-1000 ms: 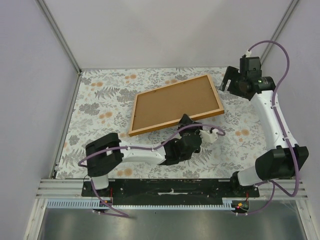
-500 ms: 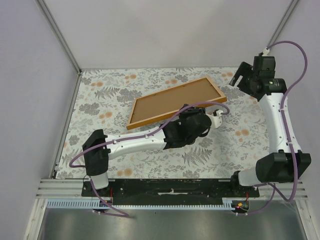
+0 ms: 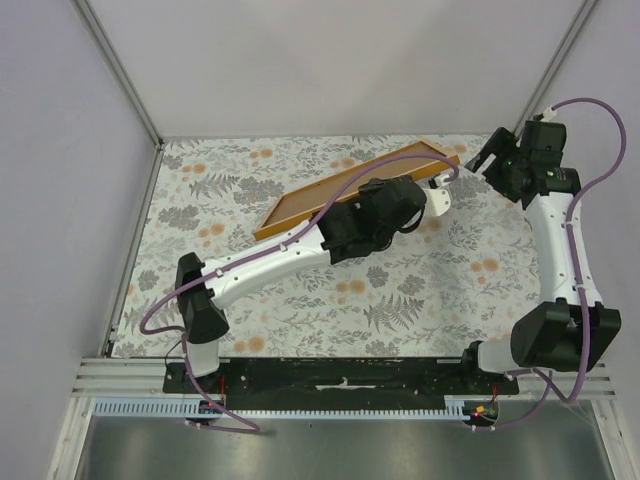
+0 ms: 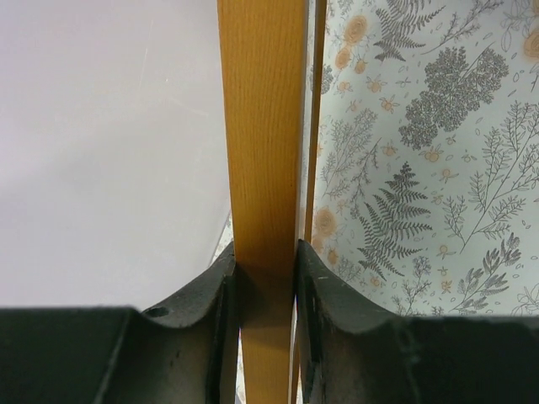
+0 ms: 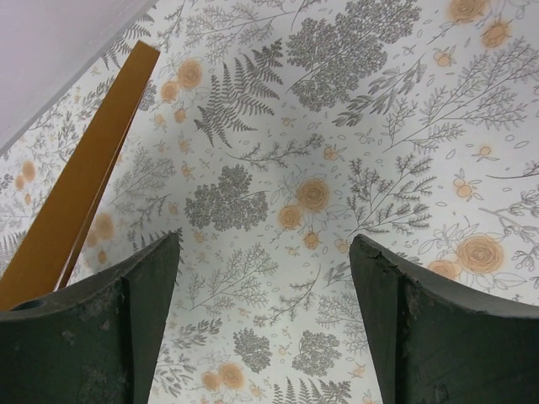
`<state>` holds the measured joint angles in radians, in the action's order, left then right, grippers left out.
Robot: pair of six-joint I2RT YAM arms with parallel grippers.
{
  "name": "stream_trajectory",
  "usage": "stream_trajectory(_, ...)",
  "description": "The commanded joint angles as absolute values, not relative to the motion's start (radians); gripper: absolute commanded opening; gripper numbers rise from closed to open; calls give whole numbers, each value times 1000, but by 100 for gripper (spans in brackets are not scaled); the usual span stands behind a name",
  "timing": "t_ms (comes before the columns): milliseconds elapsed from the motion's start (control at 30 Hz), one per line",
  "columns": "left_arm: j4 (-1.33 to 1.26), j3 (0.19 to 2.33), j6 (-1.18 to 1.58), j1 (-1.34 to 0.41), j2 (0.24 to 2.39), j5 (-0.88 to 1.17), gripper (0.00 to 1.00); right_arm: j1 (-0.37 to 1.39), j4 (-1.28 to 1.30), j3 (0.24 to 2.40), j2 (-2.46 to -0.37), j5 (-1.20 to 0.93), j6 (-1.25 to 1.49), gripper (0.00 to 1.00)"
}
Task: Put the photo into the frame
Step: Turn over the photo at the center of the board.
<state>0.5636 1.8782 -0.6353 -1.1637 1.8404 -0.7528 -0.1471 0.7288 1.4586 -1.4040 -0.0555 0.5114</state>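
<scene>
The left arm point(image 3: 270, 262) stretches toward one o'clock, its left gripper point(image 4: 265, 261) clamped on the frame point(image 4: 263, 126) rail. The right arm point(image 3: 562, 240) reaches toward twelve o'clock, right gripper point(image 5: 265, 252) spread wide, holding nothing.

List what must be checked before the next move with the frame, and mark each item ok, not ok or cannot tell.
1. Left end effector grips the frame: ok, its fingers press a rail from both sides.
2. Frame lies flat for loading: not ok, it is tilted up on one long edge.
3. Right end effector is free to help: ok, it is open and empty above the table.
4. Right end effector is clear of the frame's corner: ok, the top view shows a small gap.
5. Photo is located: cannot tell, no print shows in any view.
</scene>
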Motion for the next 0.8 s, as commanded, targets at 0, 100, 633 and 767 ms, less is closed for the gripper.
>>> stream_trajectory(0,598,2040,-655,-1128,1851,-764,2,-150,669,1427,-1420,-120,538,88)
stream_trajectory(100,620,2104,-663,-1117,1871,-773,2,-150,655,1398,-1420,-123,538,88)
stream_trajectory(633,706,2318,-425,-1082,1871,-742,2,-172,324,1123,-1434,-293,678,89)
stream_trajectory(767,716,2329,-324,-1059,1849,-726,2,-173,258,1088,-1473,-342,707,89)
